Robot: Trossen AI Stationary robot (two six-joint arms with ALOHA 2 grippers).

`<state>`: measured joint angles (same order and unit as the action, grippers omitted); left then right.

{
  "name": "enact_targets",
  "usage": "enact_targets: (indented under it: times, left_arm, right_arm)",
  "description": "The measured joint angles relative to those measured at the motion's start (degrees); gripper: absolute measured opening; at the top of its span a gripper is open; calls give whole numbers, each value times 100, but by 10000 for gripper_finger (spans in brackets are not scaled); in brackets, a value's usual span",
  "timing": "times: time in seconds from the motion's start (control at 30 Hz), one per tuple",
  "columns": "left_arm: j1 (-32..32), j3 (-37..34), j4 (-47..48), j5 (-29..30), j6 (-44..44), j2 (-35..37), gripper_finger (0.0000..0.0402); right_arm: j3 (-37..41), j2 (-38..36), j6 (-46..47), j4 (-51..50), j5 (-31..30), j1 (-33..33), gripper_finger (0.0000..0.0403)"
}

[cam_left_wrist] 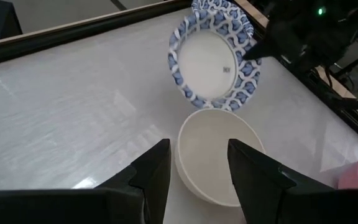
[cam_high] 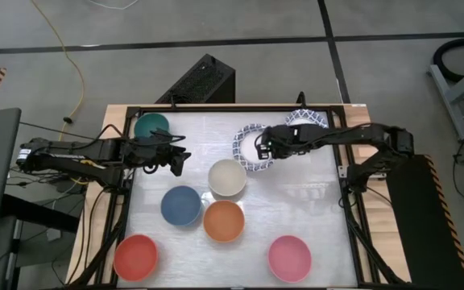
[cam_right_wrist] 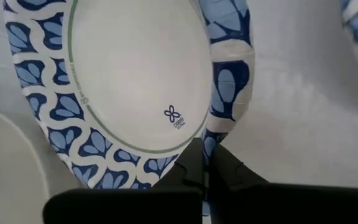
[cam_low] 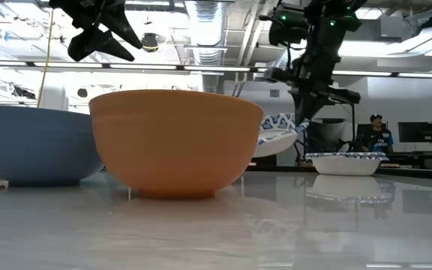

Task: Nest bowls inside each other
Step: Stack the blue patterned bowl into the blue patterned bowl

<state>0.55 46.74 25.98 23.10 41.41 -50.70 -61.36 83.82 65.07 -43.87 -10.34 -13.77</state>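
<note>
Bowls sit apart on the bench [cam_high: 312,201]; none nested yet. Right hand [cam_high: 262,148] grasps a patterned bowl's [cam_high: 248,150] rim, tilted. Left hand [cam_high: 180,159] hovers released.

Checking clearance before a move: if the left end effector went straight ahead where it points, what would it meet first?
Probably the cream bowl, just ahead of the left end effector; the patterned bowl lies beyond, though height is unclear.

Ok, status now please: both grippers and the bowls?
Right gripper shut on patterned bowl, tilted. Left gripper open over cream bowl. Nothing nested yet.
</note>
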Motion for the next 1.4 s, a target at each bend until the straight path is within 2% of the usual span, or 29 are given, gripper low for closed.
enact_targets:
  times: [0.17,0.4,0.6,0.8,0.9,1.0,1.23,1.4]
  left_arm:
    - [-1,0,2,-14,0,0,148]
    - [0,0,4,10,-2,0,148]
    - [0,0,3,13,16,0,148]
    - [1,0,2,16,51,0,148]
    - [1,0,2,19,136,0,148]
    - [-2,0,2,19,140,0,148]
    - [0,0,2,21,188,0,148]
    - [-1,0,3,21,196,-1,148]
  right_arm:
    - [-92,-357,-196,-16,11,-283,16]
    - [-94,-1579,-577,-150,-58,-626,16]
    - [-94,-2453,-511,-1347,-590,-1303,16]
    - [-60,-2605,-394,-2305,-636,-2123,16]
    - [231,-2605,-366,-2272,-541,-2512,16]
    - [691,-2686,-360,-2001,-154,-2936,16]
    - [1791,-3074,-144,-651,534,-3640,16]
    - [2228,-3180,-17,-488,787,-4069,16]
